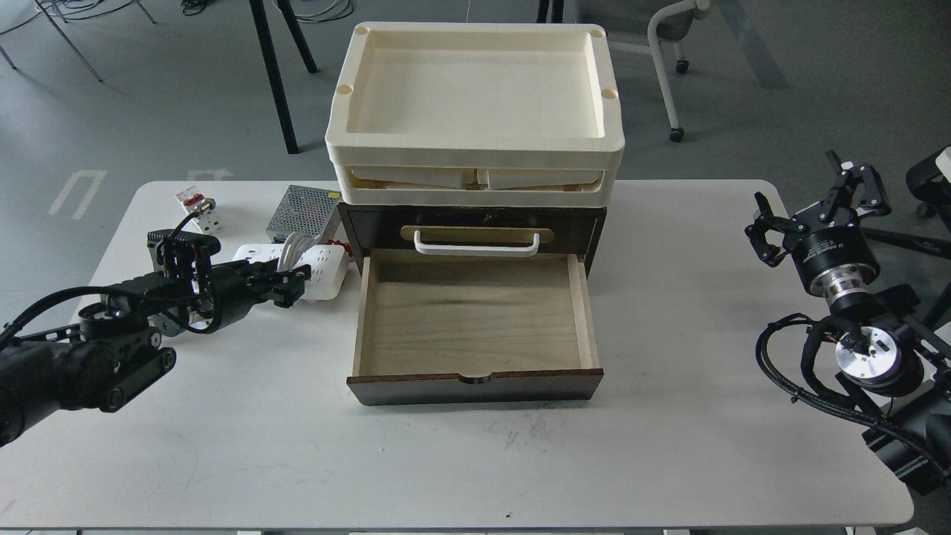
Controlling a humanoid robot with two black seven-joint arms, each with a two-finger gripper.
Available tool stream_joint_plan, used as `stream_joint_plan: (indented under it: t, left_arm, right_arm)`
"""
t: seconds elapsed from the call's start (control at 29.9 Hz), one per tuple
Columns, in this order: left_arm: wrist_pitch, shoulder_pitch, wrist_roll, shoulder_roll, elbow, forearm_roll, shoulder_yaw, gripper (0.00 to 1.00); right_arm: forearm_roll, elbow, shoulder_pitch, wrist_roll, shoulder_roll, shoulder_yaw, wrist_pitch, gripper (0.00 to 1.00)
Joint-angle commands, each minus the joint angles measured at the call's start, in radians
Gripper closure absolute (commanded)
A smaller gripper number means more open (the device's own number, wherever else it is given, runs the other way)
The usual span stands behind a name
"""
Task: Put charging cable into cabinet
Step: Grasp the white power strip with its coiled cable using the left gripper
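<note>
The charging cable point(327, 265), a white power strip with its cord wound around the middle, lies on the table just left of the cabinet point(371, 227). The cabinet is dark brown, with a white handle point(475, 245). Its pale wood-lined drawer point(475, 319) is pulled out and has nothing in it. My left gripper point(291, 285) reaches in from the left, low at the strip's near edge by the cord, with its fingers nearly shut. My right gripper point(813, 206) is open and empty at the table's right edge, far from the cabinet.
Two stacked cream plastic trays point(475, 152) sit on top of the cabinet. A perforated metal power-supply box point(303, 204) and a small red-and-white part point(199, 208) lie behind the strip. Chair and table legs stand on the floor beyond the white table point(475, 461).
</note>
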Motion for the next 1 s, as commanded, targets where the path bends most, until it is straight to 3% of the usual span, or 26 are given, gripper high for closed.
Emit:
stream_joint_plan:
  t: [0.0, 0.3, 0.43, 0.64, 0.84, 0.97]
  left_arm:
    - [0.0, -0.004, -0.001, -0.009, 0.026, -0.005, 0.001, 0.87]
    - [0.0, -0.015, -0.004, -0.009, 0.027, -0.008, 0.0, 1.0]
    - [0.0, -0.025, -0.004, -0.006, 0.027, -0.01, -0.005, 1.0]
    - [-0.001, -0.053, -0.059, 0.042, 0.011, -0.011, -0.009, 1.0]
    - [-0.001, -0.09, -0.07, 0.14, -0.075, -0.01, -0.01, 1.0]
    - [-0.004, -0.125, -0.105, 0.193, -0.083, -0.011, -0.016, 1.0]
  right_arm:
    - [0.0, 0.0, 0.0, 0.0, 0.0, 0.0, -0.001, 0.0]
    - [0.0, 0.001, 0.0, 0.0, 0.0, 0.0, -0.001, 0.0]
    - [0.0, 0.001, 0.0, 0.0, 0.0, 0.0, 0.001, 0.0]
    - [0.0, 0.001, 0.0, 0.0, 0.0, -0.001, 0.001, 0.0]
    - [0.0, 0.001, 0.0, 0.0, 0.0, -0.001, 0.001, 0.0]
    - [0.0, 0.001, 0.0, 0.0, 0.0, -0.001, 0.001, 0.0]
